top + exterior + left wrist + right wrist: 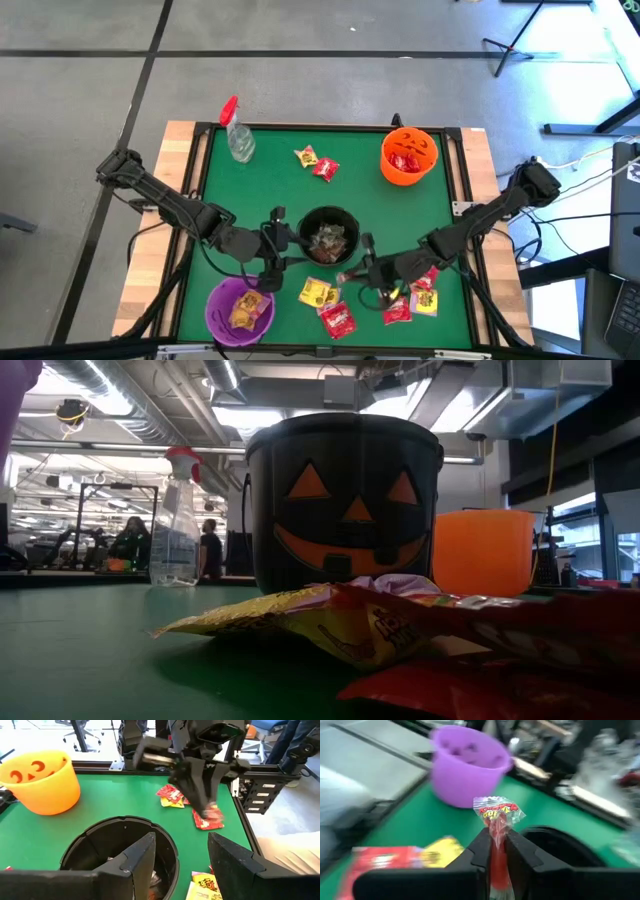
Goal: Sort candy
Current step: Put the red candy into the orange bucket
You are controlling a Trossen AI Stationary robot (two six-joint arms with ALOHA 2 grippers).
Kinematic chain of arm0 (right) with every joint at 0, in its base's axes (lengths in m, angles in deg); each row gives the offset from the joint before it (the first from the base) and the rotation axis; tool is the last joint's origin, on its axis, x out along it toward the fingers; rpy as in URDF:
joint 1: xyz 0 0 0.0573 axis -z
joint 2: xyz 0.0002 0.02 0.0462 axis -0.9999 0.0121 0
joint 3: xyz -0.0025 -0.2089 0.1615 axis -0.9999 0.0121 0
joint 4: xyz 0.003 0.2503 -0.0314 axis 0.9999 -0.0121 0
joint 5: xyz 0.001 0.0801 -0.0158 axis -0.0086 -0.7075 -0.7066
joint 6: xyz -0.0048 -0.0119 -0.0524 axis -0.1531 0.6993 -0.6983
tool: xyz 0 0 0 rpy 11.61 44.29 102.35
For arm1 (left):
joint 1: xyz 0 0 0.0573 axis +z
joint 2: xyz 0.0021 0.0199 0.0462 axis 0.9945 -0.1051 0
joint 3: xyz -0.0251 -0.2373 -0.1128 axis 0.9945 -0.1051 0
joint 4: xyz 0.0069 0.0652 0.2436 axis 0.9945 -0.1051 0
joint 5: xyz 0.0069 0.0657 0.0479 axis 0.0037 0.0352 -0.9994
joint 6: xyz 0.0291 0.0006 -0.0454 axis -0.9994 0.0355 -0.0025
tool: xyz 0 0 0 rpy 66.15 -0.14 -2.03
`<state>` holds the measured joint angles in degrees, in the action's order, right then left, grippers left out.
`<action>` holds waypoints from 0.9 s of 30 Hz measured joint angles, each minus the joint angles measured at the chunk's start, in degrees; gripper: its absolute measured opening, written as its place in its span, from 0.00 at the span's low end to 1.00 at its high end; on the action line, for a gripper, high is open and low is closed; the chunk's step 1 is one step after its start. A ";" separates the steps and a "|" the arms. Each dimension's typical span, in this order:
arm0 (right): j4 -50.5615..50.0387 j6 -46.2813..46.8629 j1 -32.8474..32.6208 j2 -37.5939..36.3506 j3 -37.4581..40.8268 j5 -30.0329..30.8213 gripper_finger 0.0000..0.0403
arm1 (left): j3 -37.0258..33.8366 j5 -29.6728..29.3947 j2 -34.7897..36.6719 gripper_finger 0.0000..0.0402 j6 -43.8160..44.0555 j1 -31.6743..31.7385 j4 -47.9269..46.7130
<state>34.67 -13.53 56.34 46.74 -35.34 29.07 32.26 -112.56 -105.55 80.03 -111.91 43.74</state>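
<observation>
Black bucket (345,500): contents hidden behind its wall in the low view; near rim blocked by left fingers (132,865) in the left wrist view.
Red packet (496,827): lower part buried between the right gripper (495,850) fingers; print smeared, unreadable.
Purple bowl (469,765): blurred.
Orange bucket (42,782): cut by the left edge.
Near packets (450,635): out of focus, cropped at the bottom.

Red packet (498,820), purple bowl (468,765), jack-o'-lantern-faced black bucket (345,500)
</observation>
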 joint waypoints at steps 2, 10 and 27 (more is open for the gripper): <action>0.99 -2.39 0.34 0.02 0.00 3.20 0.11 | 0.00 -0.75 0.00 0.43 0.04 0.00 0.02; 1.39 -0.04 9.37 0.04 0.00 1.15 0.22 | 0.00 -4.59 0.00 0.43 0.27 0.00 0.02; 1.60 1.85 12.54 0.06 -0.30 -11.95 0.33 | 0.00 -4.68 0.00 0.43 0.33 -0.35 -2.23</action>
<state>36.27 -11.68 68.89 46.81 -35.64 17.12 32.26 -117.24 -105.55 80.36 -112.26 41.51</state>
